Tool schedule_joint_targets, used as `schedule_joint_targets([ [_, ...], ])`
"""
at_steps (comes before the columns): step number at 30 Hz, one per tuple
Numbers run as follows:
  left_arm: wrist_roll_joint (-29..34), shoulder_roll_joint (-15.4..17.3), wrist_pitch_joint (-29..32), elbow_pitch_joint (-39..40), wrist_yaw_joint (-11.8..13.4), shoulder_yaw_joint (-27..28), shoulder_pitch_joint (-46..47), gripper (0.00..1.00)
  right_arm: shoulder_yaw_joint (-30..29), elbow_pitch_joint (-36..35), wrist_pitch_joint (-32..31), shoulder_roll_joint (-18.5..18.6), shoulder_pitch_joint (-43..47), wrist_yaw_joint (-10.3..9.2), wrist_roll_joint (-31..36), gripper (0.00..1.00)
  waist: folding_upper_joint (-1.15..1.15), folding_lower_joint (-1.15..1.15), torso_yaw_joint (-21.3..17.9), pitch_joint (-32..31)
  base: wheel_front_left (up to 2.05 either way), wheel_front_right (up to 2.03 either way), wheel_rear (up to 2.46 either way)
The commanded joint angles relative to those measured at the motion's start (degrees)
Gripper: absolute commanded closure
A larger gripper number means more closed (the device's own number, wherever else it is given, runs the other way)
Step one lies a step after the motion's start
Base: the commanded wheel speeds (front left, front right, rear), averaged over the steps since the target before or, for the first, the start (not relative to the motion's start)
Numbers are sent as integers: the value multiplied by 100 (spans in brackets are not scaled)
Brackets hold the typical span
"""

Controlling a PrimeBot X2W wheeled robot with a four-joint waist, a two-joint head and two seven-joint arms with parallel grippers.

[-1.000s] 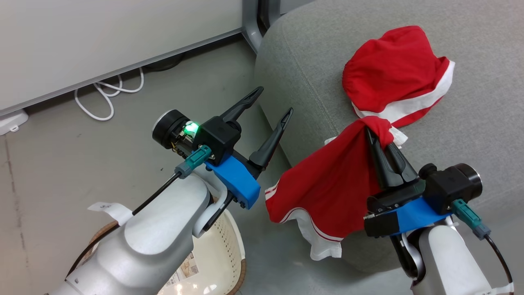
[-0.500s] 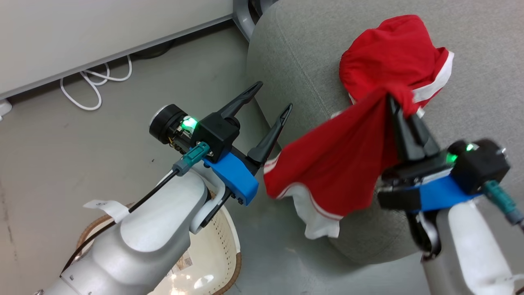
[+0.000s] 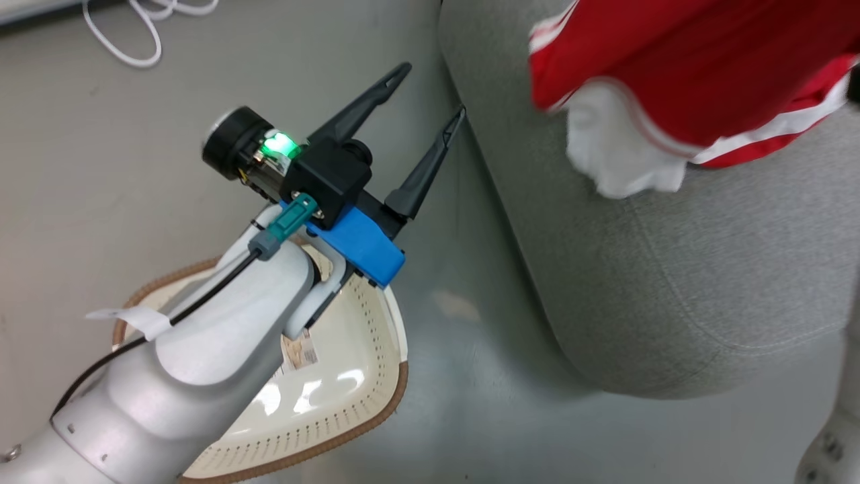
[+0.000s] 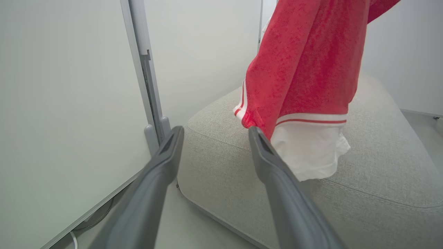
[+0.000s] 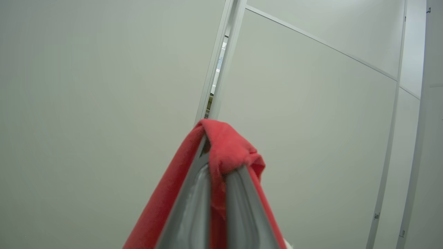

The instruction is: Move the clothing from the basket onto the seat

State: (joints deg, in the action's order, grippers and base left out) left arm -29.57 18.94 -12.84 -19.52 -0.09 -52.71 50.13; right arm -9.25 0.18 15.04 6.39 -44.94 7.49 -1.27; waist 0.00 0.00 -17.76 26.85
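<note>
- Over the grey seat [image 3: 672, 269], the red clothing [image 3: 685, 60] hangs, white hem low near the cushion.
- Right end effector [image 5: 218, 180] is clamped tight on a bunched fold of it.
- Left end effector [image 3: 434, 87] hovers above the floor [image 3: 101, 168] beside the seat, fingers spread wide, gripping nothing.
- Cream basket [image 3: 349, 403] sits on the floor beneath the left arm.

Clothing [image 3: 705, 60]: soft red cloth, matt, faintly fuzzy nap; white panel also matt cloth. Seat [image 3: 672, 269]: grey woven upholstery, matt, coarse-grained. Basket [image 3: 336, 403]: cream plastic, glossy, glare patches inside; brown rim with woven-look texture. Left gripper [image 3: 432, 89]: dark matt plastic, blue plastic mount. Forearm shell [image 3: 201, 363]: pale, smooth, semi-gloss. Floor [image 3: 101, 168]: smooth, slight sheen.
</note>
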Motion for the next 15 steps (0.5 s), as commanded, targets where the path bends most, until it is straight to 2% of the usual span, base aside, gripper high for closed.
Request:
schedule_joint_targets([
  [1,68,80,18,78,36,34,154,0,-210,-56,22,168,-370,1,12,100,0,0,192,499,0,0,0],
  [8,249,283,123,354,99,7,382,0,-1019,308,22,1182,-1588,1,-88,100,0,0,287,1168,0,0,0],
  [11,305,335,132,436,120,-20,432,0,-1366,458,22,1627,-1856,1,-141,100,0,0,313,1339,0,0,0],
  [15,342,415,144,523,154,-25,418,0,-1648,760,21,2011,-1732,1,-184,100,0,0,268,1478,0,0,0],
])
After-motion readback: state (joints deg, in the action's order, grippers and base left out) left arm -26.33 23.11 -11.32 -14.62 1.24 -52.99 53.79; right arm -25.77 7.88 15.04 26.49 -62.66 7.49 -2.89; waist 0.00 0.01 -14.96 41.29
